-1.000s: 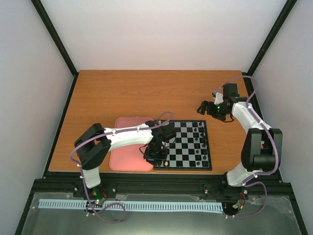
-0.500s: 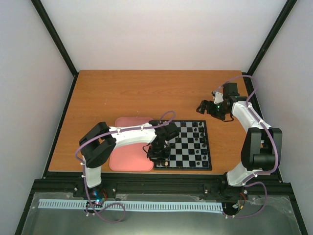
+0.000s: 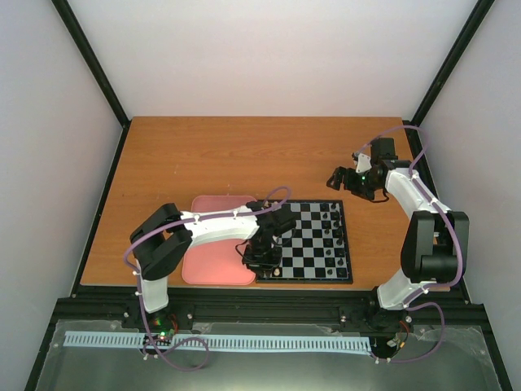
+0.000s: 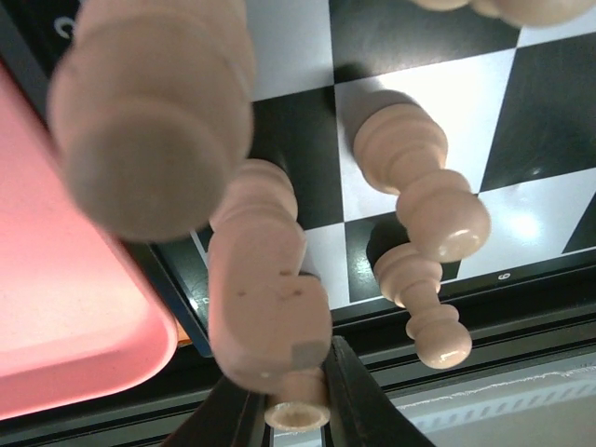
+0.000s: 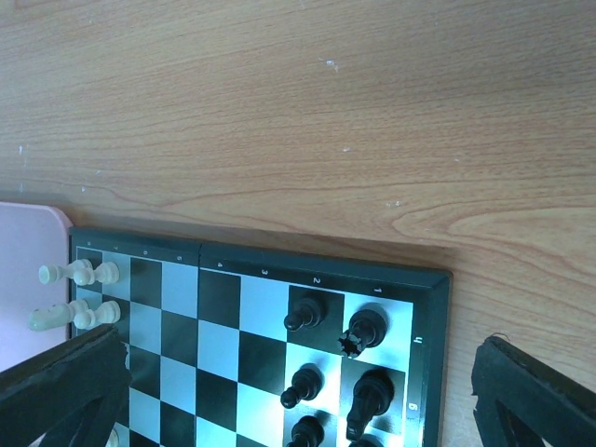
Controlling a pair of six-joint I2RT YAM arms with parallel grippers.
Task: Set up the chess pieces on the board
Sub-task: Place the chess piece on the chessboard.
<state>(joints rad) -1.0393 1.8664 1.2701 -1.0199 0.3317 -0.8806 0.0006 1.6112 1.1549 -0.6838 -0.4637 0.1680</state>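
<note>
The chequered board [image 3: 313,244] lies at the near middle of the table. My left gripper [image 3: 262,261] hangs low over its near left corner. In the left wrist view the gripper [image 4: 291,412] is shut on a cream-white chess piece [image 4: 267,307], its end pinched between the dark fingers [image 4: 358,410]. Other cream pieces [image 4: 424,196] stand on the board's [image 4: 410,56] squares beside it. My right gripper [image 3: 346,181] is open and empty above bare table beyond the board's far right corner. Its view [image 5: 298,410] shows cream pieces [image 5: 79,274] on the board's [image 5: 223,317] left side.
A salmon-pink tray [image 3: 213,254] lies against the board's left edge and shows in the left wrist view [image 4: 74,317]. Black pieces [image 3: 330,220] stand in two rows along the board's right side [image 5: 365,331]. The table's near edge runs just below the board.
My left gripper has shifted slightly right and then back toward the board's near left corner. The right arm has not moved.
</note>
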